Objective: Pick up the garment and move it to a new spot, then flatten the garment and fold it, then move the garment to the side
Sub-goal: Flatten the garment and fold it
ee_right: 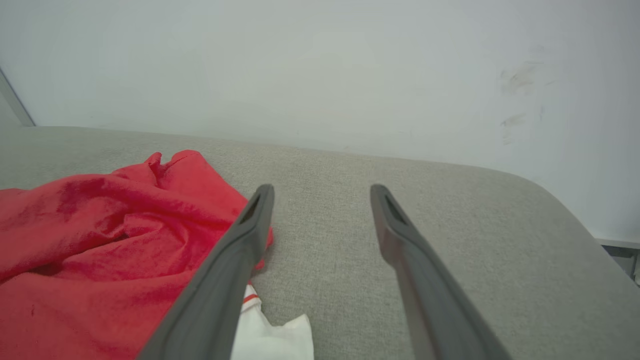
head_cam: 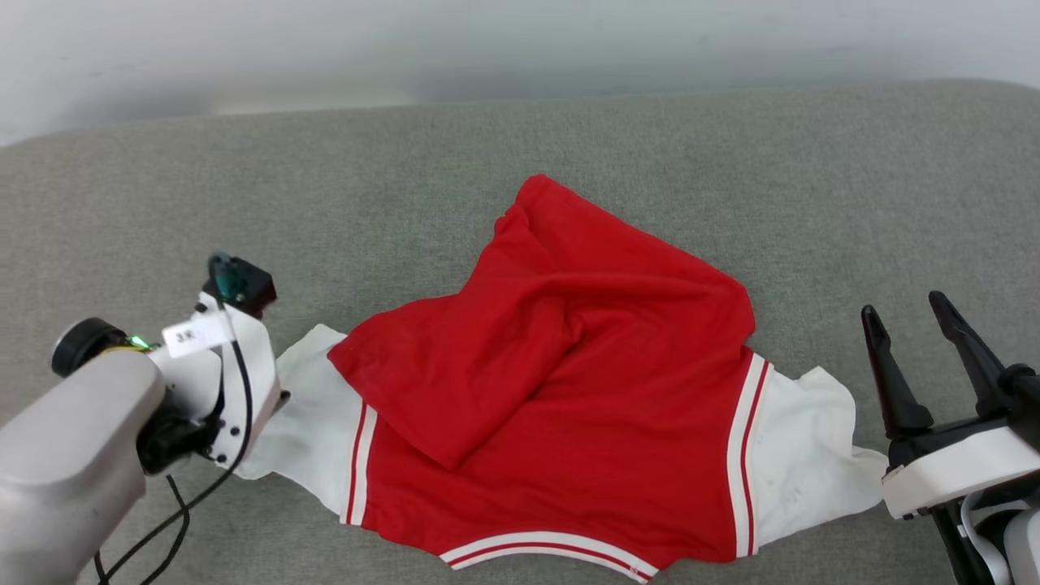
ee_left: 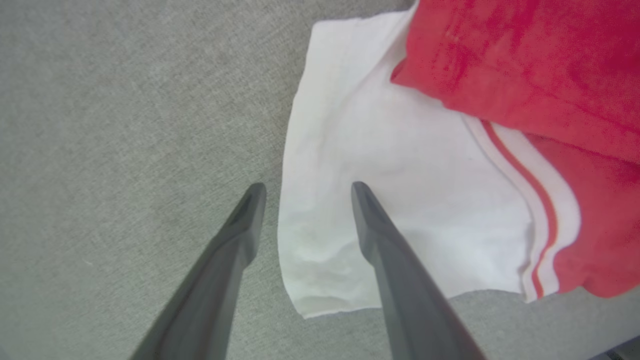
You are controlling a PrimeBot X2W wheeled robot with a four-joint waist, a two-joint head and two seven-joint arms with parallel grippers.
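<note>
The garment (head_cam: 569,349) is lying bunched up in the middle of the grey cloth surface (head_cam: 520,138), w/ its red part folded over itself. The left gripper (ee_left: 307,187) is hanging over the edge of the left sleeve (ee_left: 400,200), jaws wide, holding nothing. The right gripper (head_cam: 903,305) is sitting just right of the right sleeve (head_cam: 804,455), jaws wide too, holding nothing.

so the shirt (head_cam: 585,366) is soft matt cloth, bit rumpled; the grey cushion (head_cam: 244,203) is coarse woven fabric, wall (ee_right: 300,75) looks smooth and matt
</note>
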